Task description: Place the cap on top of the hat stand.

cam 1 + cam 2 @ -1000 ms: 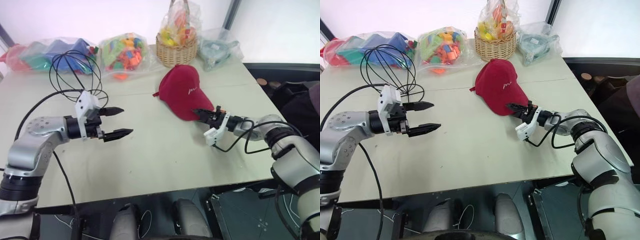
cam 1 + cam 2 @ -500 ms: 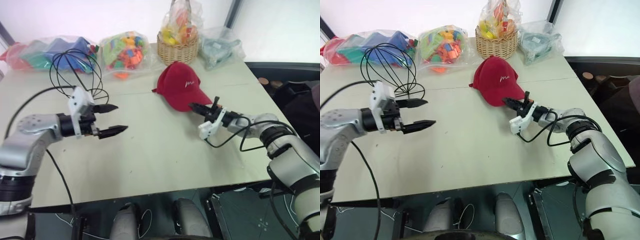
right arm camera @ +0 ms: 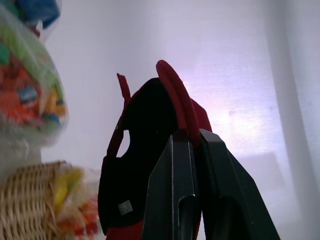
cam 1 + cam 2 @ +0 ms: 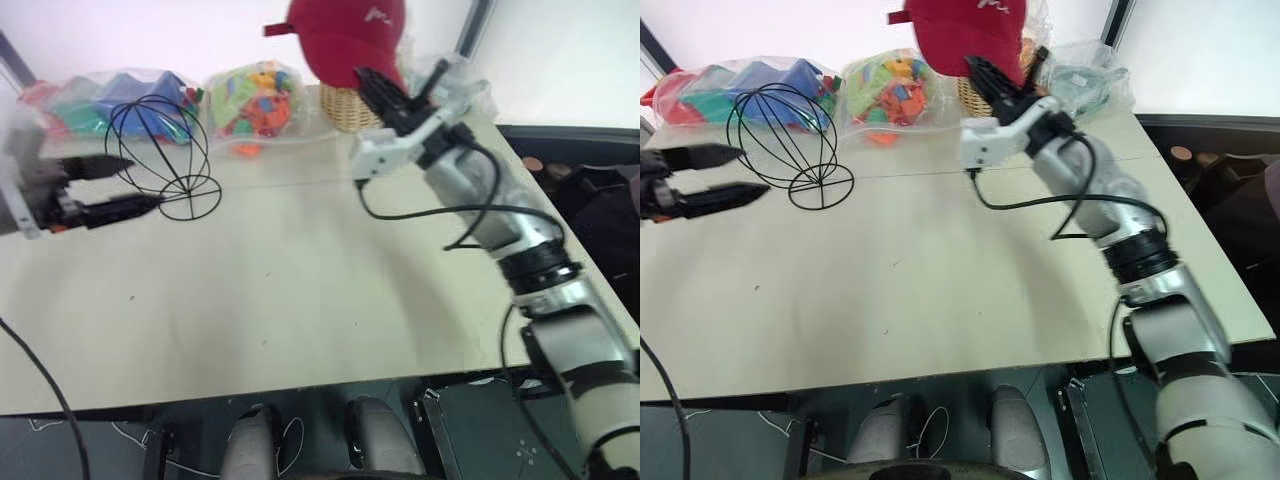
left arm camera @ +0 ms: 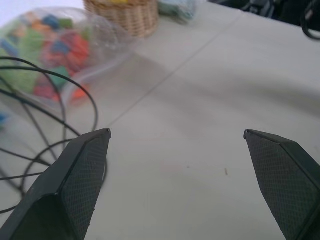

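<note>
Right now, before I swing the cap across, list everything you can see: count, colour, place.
cap: one, dark red, held up in the air above the table's far edge, clamped at the brim
hat stand: one, black wire globe on a ring base, far left of the table, bare
wicker basket: one, tan, far edge, holding bagged colourful items
bag of building blocks: one, clear with mixed bright pieces, far edge between stand and basket
bag of foam shapes: one, clear with blue, green and red, far left corner behind the stand
bag of pale items: one, clear, far right of the basket
table: one, pale beige
left gripper: open, beside the stand, holding nothing
right gripper: shut on the cap's brim
</note>
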`<control>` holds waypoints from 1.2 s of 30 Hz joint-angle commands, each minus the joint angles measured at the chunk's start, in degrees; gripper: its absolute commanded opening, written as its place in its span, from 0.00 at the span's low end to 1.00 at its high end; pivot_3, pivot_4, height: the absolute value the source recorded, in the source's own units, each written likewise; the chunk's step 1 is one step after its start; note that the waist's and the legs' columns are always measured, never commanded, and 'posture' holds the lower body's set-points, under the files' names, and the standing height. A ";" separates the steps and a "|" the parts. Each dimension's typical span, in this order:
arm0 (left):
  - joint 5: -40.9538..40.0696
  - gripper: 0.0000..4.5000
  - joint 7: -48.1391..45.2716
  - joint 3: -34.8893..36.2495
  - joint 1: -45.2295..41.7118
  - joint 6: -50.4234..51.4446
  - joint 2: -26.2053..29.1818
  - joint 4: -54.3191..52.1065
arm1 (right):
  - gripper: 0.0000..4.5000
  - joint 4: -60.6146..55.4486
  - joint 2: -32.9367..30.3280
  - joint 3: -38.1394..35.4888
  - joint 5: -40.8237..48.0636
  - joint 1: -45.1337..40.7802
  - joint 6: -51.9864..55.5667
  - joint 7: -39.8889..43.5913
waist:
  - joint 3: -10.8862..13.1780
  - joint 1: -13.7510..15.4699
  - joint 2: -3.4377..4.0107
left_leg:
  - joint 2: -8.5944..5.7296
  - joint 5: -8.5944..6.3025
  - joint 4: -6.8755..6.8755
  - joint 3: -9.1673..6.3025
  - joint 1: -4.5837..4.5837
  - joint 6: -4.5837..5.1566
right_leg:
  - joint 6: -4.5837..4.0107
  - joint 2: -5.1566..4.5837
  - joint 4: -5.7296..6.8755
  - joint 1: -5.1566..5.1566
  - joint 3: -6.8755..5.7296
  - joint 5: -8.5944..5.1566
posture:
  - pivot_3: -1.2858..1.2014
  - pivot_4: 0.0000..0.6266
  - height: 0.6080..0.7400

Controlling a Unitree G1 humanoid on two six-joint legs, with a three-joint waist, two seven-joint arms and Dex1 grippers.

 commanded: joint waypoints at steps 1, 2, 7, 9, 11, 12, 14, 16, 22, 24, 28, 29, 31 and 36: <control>-0.50 1.00 -0.67 4.11 -1.36 0.16 2.69 2.71 | 0.01 -2.29 5.13 -0.78 -0.57 -6.40 5.02 1.35 | 0.00 0.19 0.00 | 0.00 0.00 0.00 0.01 -0.05 0.00 | 0.00 -0.01 0.02 -0.04 0.00 0.00 | 0.52 0.24 1.00; -0.21 1.00 -0.83 4.56 -1.29 -0.06 3.27 3.49 | 0.01 -1.31 6.60 -0.43 -0.83 -7.44 5.42 1.22 | 0.00 0.29 0.00 | 0.00 0.00 0.02 0.01 -0.12 0.00 | 0.00 -0.01 0.02 -0.09 -0.01 0.00 | 0.52 0.24 1.00; 1.57 1.00 -4.15 8.09 2.52 -0.63 6.18 6.96 | 0.01 4.78 12.43 2.47 -1.64 -12.12 4.16 -0.51 | -0.11 0.27 -0.19 | -0.01 0.01 0.19 0.07 -0.73 -0.02 | -0.02 -0.05 0.20 -0.71 -0.01 0.01 | 0.52 0.24 1.00; 2.36 1.00 -5.62 9.95 4.34 -0.92 7.03 8.97 | 0.01 7.14 14.33 3.41 -1.93 -13.52 3.27 -1.61 | -0.08 0.01 -0.21 | -0.01 0.02 0.21 0.08 -0.84 -0.04 | -0.03 -0.05 0.32 -0.88 0.00 0.01 | 0.52 0.24 1.00; 3.40 1.00 -6.64 11.45 5.98 -1.43 7.70 10.69 | 0.01 9.46 15.65 4.26 -2.10 -14.54 2.18 -2.71 | -0.07 -0.09 -0.22 | -0.01 0.03 0.18 0.08 -0.86 -0.05 | -0.03 -0.04 0.35 -0.94 0.00 0.01 | 0.52 0.24 1.00; 4.36 1.00 -7.42 12.36 6.89 -2.06 8.30 12.43 | 0.01 11.03 16.94 5.01 -2.40 -15.21 1.62 -3.50 | -0.07 -0.13 -0.22 | 0.00 0.04 0.18 0.08 -0.87 -0.07 | -0.06 -0.04 0.37 -0.97 -0.01 -0.01 | 0.52 0.24 1.00; 5.50 1.00 -8.46 13.40 7.82 -2.99 9.10 14.77 | 0.01 13.37 18.44 5.99 -2.68 -16.04 0.57 -4.69 | -0.06 -0.25 -0.23 | 0.00 0.04 0.17 0.10 -0.88 -0.07 | -0.07 -0.04 0.39 -1.00 0.00 -0.02 | 0.52 0.24 1.00; 6.57 1.00 -9.60 14.15 7.93 -4.35 10.04 17.97 | 0.01 16.60 20.32 7.40 -3.26 -16.87 -0.56 -6.42 | -0.06 -0.25 -0.23 | 0.01 0.04 0.15 0.10 -0.88 -0.07 | -0.13 -0.03 0.44 -1.03 0.00 -0.05 | 0.52 0.24 1.00; 7.17 1.00 -9.99 14.88 7.09 -5.64 10.40 21.58 | 0.01 27.06 25.67 10.71 -4.82 -20.55 -3.82 -11.83 | -0.06 -0.15 -0.30 | 0.02 0.05 0.14 0.12 -0.88 -0.08 | -0.17 -0.04 0.49 -1.05 0.00 -0.07 | 0.52 0.24 1.00; 7.05 1.00 -9.60 14.92 7.55 -5.60 9.55 20.85 | 0.01 30.76 27.42 11.85 -5.31 -21.82 -5.14 -13.75 | -0.03 -0.23 -0.44 | 0.02 0.07 0.14 0.12 -0.88 -0.13 | -0.17 -0.04 0.53 -1.07 0.00 -0.07 | 0.52 0.24 1.00; 6.13 1.00 -8.09 14.80 7.78 -4.92 7.43 19.03 | 0.01 39.23 30.36 13.94 -6.41 -24.97 -7.03 -18.16 | -0.02 -0.24 -0.52 | 0.03 0.10 0.12 0.12 -0.88 -0.17 | -0.18 -0.04 0.54 -1.08 0.00 -0.08 | 0.52 0.24 1.00; 6.09 1.00 -7.79 14.81 7.83 -4.88 7.07 18.75 | 0.01 40.80 30.84 14.19 -6.51 -25.64 -7.39 -19.31 | -0.02 -0.24 -0.57 | 0.03 0.13 0.11 0.12 -0.88 -0.22 | -0.18 -0.04 0.54 -1.08 0.00 -0.08 | 0.52 0.24 1.00; 5.92 1.00 -7.21 14.89 7.88 -4.60 6.39 18.07 | 0.01 44.42 31.95 15.11 -7.02 -27.02 -8.01 -21.52 | -0.04 -0.22 -0.75 | 0.04 0.15 0.10 0.11 -0.88 -0.26 | -0.18 -0.04 0.55 -1.09 -0.01 -0.08 | 0.52 0.24 1.00; 5.75 1.00 -6.38 15.15 7.96 -4.08 5.57 17.00 | 0.01 51.68 34.67 17.46 -7.96 -28.51 -9.15 -24.39 | 0.07 -0.27 -0.99 | 0.05 0.16 0.09 0.10 -0.88 -0.28 | -0.19 -0.04 0.56 -1.09 -0.01 -0.08 | 0.52 0.24 1.00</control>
